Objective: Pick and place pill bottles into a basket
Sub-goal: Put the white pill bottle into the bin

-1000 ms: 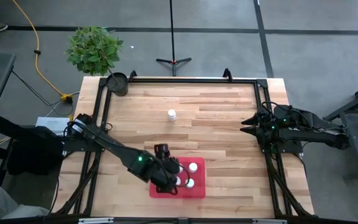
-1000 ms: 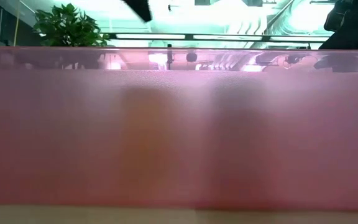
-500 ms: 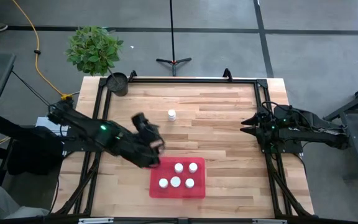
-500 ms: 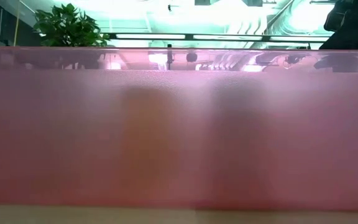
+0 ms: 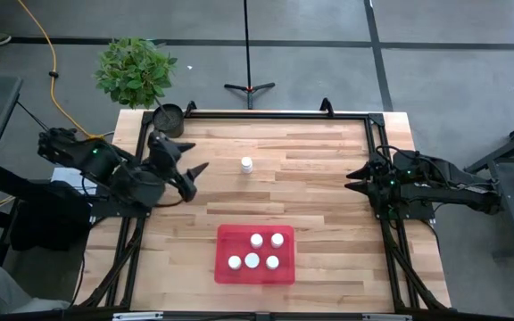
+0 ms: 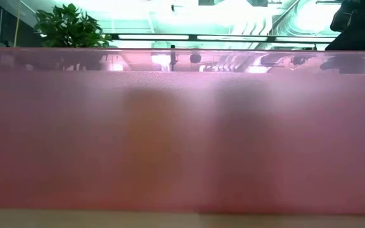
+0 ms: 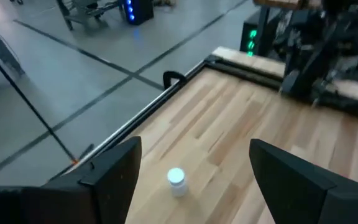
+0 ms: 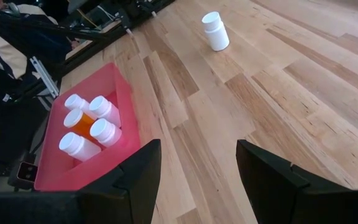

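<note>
The red basket (image 5: pixel 255 272) lies near the table's front edge, and several white-capped pill bottles (image 5: pixel 252 260) stand upright in it, one with an orange body (image 8: pixel 79 121). Its pink wall (image 6: pixel 182 139) fills the low view. One more pill bottle (image 5: pixel 246 165) stands alone on the wood farther back, also seen in the left wrist view (image 7: pixel 176 180) and the right wrist view (image 8: pixel 216 31). My left gripper (image 5: pixel 190 169) hangs open above the table's left side, pointing toward that bottle and well short of it (image 7: pixel 194 146). My right gripper (image 5: pixel 351 178) waits open at the right edge (image 8: pixel 197 152).
A dark round pot (image 5: pixel 168 119) sits on the table's far left corner, with a leafy plant (image 5: pixel 134 71) growing out of it. A black frame rail (image 5: pixel 266 113) runs along the table's edges. Bare wood lies between the lone bottle and the basket.
My left gripper has risen out of the basket and swung toward the table's far left, rolling as it went, so that it now points across the table toward the lone bottle. The bottles in the basket stand where they were.
</note>
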Robot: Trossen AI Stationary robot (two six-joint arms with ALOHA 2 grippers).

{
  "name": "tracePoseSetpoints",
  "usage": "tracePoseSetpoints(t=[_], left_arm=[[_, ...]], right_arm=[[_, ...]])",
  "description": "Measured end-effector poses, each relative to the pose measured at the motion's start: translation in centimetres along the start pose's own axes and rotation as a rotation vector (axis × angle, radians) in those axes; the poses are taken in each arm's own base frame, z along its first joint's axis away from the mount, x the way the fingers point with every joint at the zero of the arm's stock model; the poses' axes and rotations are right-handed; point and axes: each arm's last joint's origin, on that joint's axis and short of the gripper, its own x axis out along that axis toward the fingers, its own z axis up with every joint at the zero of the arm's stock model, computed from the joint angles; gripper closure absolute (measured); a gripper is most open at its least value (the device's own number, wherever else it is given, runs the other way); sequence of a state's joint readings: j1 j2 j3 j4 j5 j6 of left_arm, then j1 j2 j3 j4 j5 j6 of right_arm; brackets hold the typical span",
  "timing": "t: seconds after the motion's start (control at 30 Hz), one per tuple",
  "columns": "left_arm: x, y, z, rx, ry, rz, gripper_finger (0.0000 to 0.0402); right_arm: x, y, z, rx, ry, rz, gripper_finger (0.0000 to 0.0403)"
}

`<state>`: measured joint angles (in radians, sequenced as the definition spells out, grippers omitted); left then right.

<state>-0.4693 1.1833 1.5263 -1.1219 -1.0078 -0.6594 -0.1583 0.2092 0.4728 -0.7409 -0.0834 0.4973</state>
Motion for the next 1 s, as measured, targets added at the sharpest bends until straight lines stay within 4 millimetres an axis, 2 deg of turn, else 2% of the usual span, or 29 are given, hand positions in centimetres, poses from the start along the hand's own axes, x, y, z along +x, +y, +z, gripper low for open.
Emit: tracePoseSetpoints(t=[0.17, 0.37, 0.5, 0.6, 0.8, 1.0], left_arm=[[1.4, 1.3, -1.1, -0.093, 0.023, -0.047, 0.0071], [4.8, 2.4, -2.5, -0.151, 0.040, -0.182, 0.0071], [6.7, 4.0, -2.6, -0.221, 0.010, -0.302, 0.0071], [8.1, 5.2, -2.9, -0.246, 0.016, -0.329, 0.0071], [10.5, 7.6, -3.0, -0.263, 0.101, -0.438, 0.0071], [13.3, 10.0, -3.5, -0.278, 0.176, -0.398, 0.0071]], right_arm=[[0.0, 0.0, 0.0, 0.000, -0.002, 0.000, 0.0203], [0.0, 0.0, 0.0, 0.000, -0.003, -0.001, 0.0203], [0.0, 0.0, 0.0, 0.000, -0.003, -0.002, 0.0203], [0.0, 0.0, 0.0, 0.000, -0.002, -0.001, 0.0203], [0.0, 0.0, 0.0, 0.000, -0.002, -0.001, 0.0203], [0.0, 0.0, 0.0, 0.000, -0.002, -0.001, 0.0203]])
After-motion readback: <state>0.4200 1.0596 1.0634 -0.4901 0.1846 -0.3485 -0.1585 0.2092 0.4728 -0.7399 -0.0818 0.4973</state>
